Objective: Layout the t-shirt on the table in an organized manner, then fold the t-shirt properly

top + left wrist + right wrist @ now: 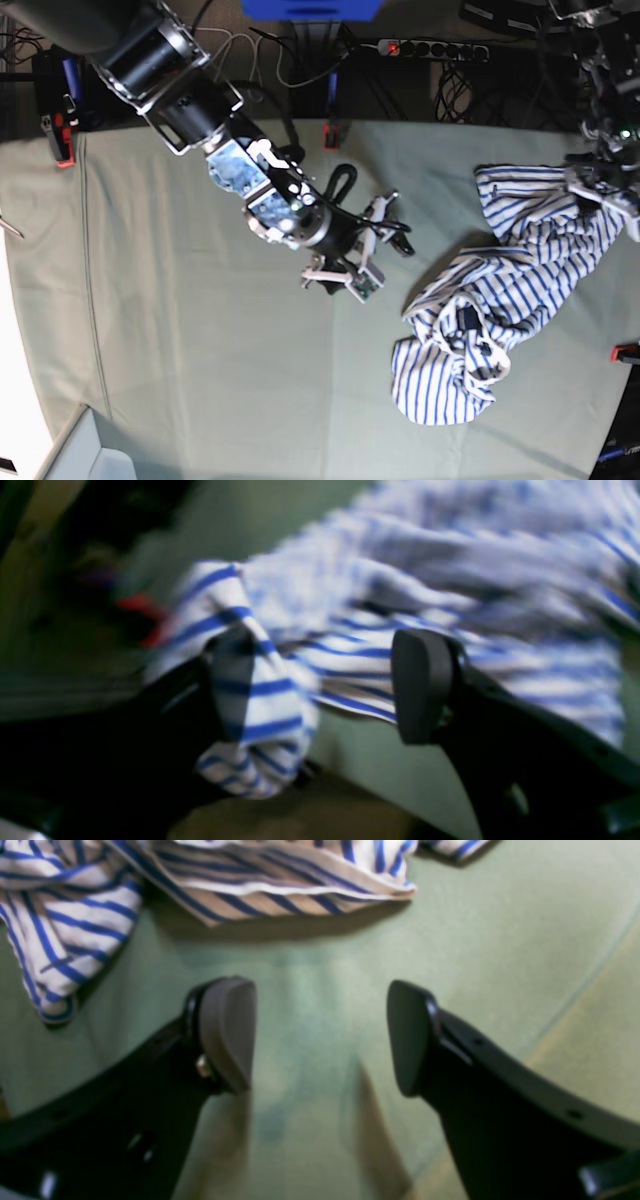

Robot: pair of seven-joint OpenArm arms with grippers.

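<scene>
We see the soft white t-shirt with thin blue stripes point(500, 310) lying crumpled on the right side of the large pale grey-green cloth-covered table point(200, 330), one end raised at the far right edge. Our left gripper point(320, 685) has its dark jaws spread wide, a fold of striped fabric draped against the left pad point(232, 680), not pinched between them. Our right gripper point(320, 1035) hangs with jaws fully parted above bare cloth, holding nothing, just beside the shirt's hem.
</scene>
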